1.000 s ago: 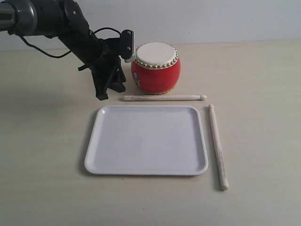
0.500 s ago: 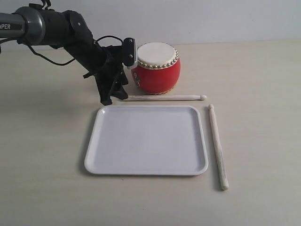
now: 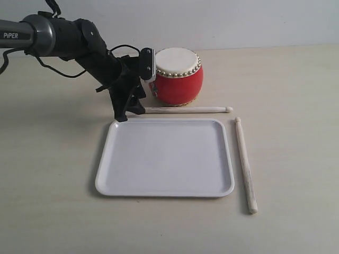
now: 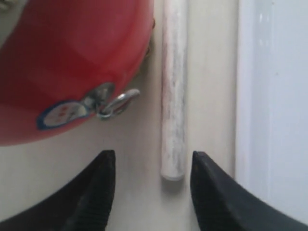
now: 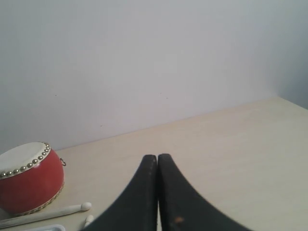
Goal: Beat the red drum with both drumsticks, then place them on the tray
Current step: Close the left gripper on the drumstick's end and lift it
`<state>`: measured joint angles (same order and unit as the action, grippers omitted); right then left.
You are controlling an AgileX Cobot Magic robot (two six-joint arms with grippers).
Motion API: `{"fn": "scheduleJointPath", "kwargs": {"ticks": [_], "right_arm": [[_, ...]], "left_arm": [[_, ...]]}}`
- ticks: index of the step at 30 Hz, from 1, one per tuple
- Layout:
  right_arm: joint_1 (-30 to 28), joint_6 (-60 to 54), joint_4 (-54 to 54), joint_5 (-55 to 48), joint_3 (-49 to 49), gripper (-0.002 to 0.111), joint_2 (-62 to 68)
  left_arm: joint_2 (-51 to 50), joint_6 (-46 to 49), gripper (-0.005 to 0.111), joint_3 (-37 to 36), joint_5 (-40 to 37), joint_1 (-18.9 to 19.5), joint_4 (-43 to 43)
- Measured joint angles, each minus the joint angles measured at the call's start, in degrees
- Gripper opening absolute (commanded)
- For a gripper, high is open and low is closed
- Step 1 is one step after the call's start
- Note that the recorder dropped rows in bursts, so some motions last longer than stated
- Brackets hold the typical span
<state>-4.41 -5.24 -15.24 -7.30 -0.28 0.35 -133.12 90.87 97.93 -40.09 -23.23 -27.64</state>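
Straddling the butt of the first stick (image 4: 173, 96), the left gripper (image 4: 151, 192) has its jaws partly open. One black finger (image 4: 98, 192) stands on each side of the wood, with a gap showing on both sides. Nothing is grasped.

In the left wrist view the stick lies flat on the table (image 4: 199, 72), in the lane between the drum (image 4: 72, 62) and the tray (image 4: 269, 120). A metal ring (image 4: 118, 102) and a small label (image 4: 60, 113) sit low on the drum's red wall, close to the stick.

Exterior view:
- The left gripper (image 3: 130, 112) is down at table (image 3: 286, 95) level, at 11 o'clock off the tray (image 3: 164, 159) and at 8 o'clock from the drum (image 3: 177, 84).
- The first stick (image 3: 185, 110) runs along the tray's 12 o'clock edge, tip toward 3 o'clock, just beside the drum's base.
- The second stick (image 3: 245, 164) lies alongside the tray's 3 o'clock edge, apart from the rim, tip toward 12 o'clock.
- The drum is upright at 12 o'clock from the tray.
- Both sticks are on the table, neither on the tray.

The right gripper (image 5: 157, 166) has its jaws clenched, fingers pressed together with nothing between them. It is well apart from the drum (image 5: 29, 185). It does not appear in the exterior view.
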Motion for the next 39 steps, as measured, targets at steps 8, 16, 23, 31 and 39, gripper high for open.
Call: {"fn": "scheduleJointPath", "kwargs": {"ticks": [8,16,23,31,39], "right_arm": [[0.00,0.00,0.00,0.00,0.00,0.000,0.00],[0.00,0.00,0.00,0.00,0.00,0.000,0.00],[0.00,0.00,0.00,0.00,0.00,0.000,0.00],[0.00,0.00,0.00,0.00,0.00,0.000,0.00],[0.00,0.00,0.00,0.00,0.00,0.000,0.00]], "left_arm": [[-0.74,1.08,0.048,0.00,0.51,0.00,-0.66],[-0.87,3.17,0.048,0.00,0.62,0.00,-0.96],[-0.99,4.40,0.048,0.00,0.62,0.00,-1.30],[-1.22,4.97,0.027,0.00,0.07,0.00,-1.30],[-1.33,5.12,0.004,0.00,-0.04,0.00,-1.30]]}}
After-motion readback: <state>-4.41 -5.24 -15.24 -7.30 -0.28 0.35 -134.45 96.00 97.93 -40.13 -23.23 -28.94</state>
